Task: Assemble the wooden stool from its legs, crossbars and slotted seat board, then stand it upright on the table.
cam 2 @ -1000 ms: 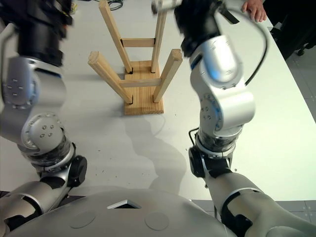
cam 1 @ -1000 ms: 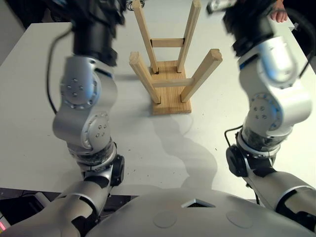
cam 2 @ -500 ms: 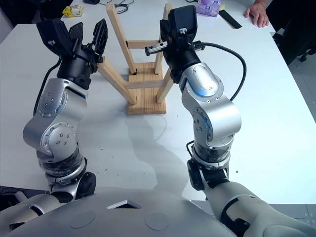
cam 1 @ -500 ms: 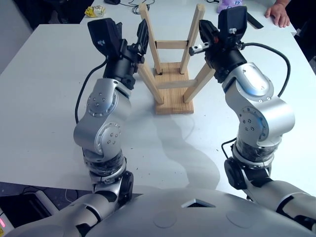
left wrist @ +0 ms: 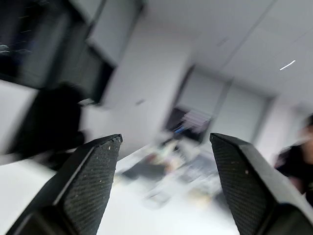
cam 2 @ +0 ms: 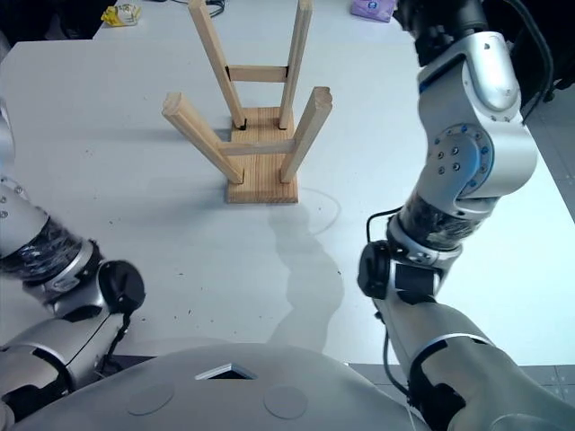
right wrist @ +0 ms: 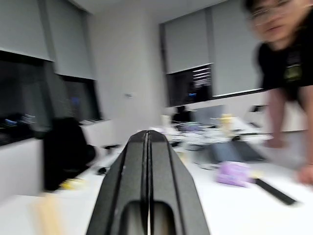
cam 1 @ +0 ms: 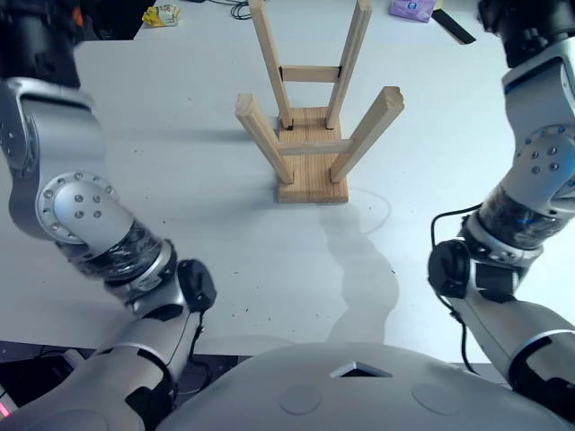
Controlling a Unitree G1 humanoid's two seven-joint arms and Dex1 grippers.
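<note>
A white table (cam 1: 162, 197) fills most of the eye views, and an office with grey blinds (right wrist: 190, 41) lies behind it. One wooden stool (cam 1: 310, 144) stands upside down in the upper centre. Its seat board (cam 1: 312, 189) is flat on the table, with four legs (cam 1: 262, 139) pointing up and two crossbars (cam 1: 310, 74) between them. The left gripper (left wrist: 165, 139) has its fingers spread wide and holds nothing. The right gripper (right wrist: 147, 134) has its fingers pressed together with nothing between them. One purple packet (cam 2: 370, 9) lies at the top edge.

We see the stool (cam 1: 310, 148) in pale, plain wood on a white table (cam 1: 180, 224). At the far edge a purple packet (cam 1: 411, 9) lies right and a yellow wrapper (cam 1: 162, 13) left. The left gripper (left wrist: 165, 139) has black, finely stippled pads (left wrist: 93, 186).
</note>
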